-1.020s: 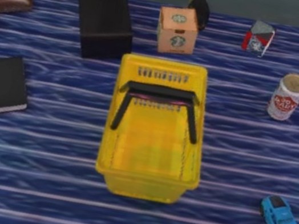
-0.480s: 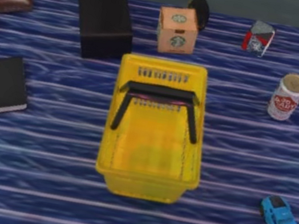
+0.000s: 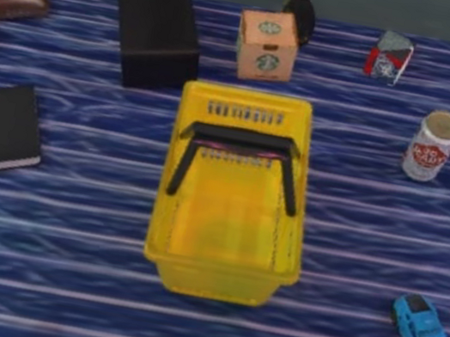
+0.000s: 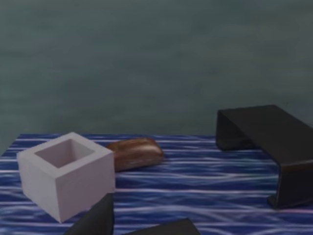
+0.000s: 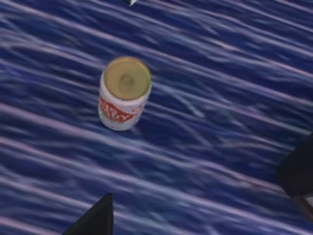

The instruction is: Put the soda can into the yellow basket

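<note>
The right gripper [image 5: 195, 230] is away from the soda can [image 3: 431, 146], grasping nothing; whether it is spread, I cannot tell. The can stands upright near the worktop's right edge, well apart from the central yellow basket [image 3: 167, 211]. The left arm sits parked at the left edge.

The table [image 3: 68, 219] is covered by a deep blue cloth streaked with pale wavy lines. A plain grey-green wall [image 4: 156, 58] is seen behind its far edge. Lighting is even.
</note>
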